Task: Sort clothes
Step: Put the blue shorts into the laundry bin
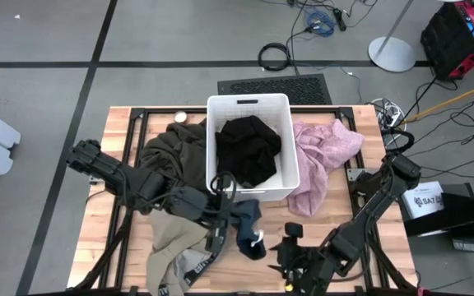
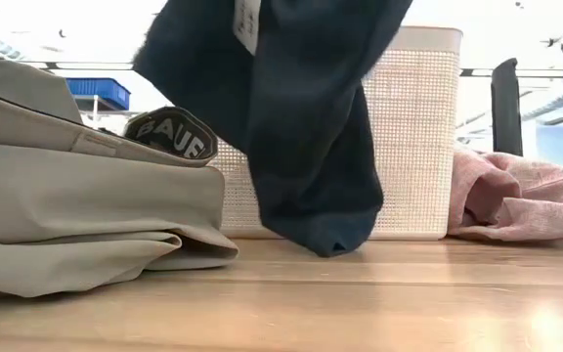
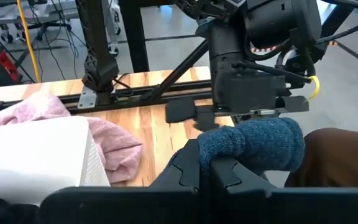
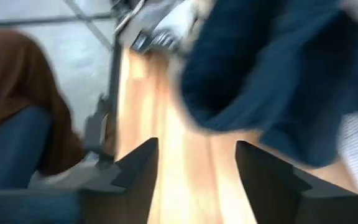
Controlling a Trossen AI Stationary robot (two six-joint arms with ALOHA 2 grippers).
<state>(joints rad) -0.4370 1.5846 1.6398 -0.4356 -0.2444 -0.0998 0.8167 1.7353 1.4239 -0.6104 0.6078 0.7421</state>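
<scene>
My left gripper point(image 1: 225, 215) is shut on the navy-teal garment point(image 2: 311, 127), which hangs in front of the white bin point(image 1: 249, 111). A black garment point(image 1: 247, 148) lies in the bin. The olive garment point(image 1: 171, 146) lies left of the bin and the pale pink one point(image 1: 327, 156) to its right. The beige garment point(image 2: 66, 215), with a lettered waistband point(image 2: 179, 139), is heaped at the near left. My right gripper point(image 1: 290, 237) stands open just right of the hanging garment, with nothing between its fingers point(image 4: 135, 171). My left gripper pinches a bunched fold of the navy-teal garment point(image 3: 244, 148) between its two fingers, coming nearly level from the table's left. The garment hangs slack below the fingers. Its lower end point(image 2: 335, 244) reaches down to about the table top; whether it rests there I cannot tell.
The wooden table top point(image 2: 360, 303) lies bare in front of the hanging garment. A black metal frame point(image 1: 138, 115) runs around the work area. A person in a brown top point(image 3: 340, 155) sits beyond the near right edge.
</scene>
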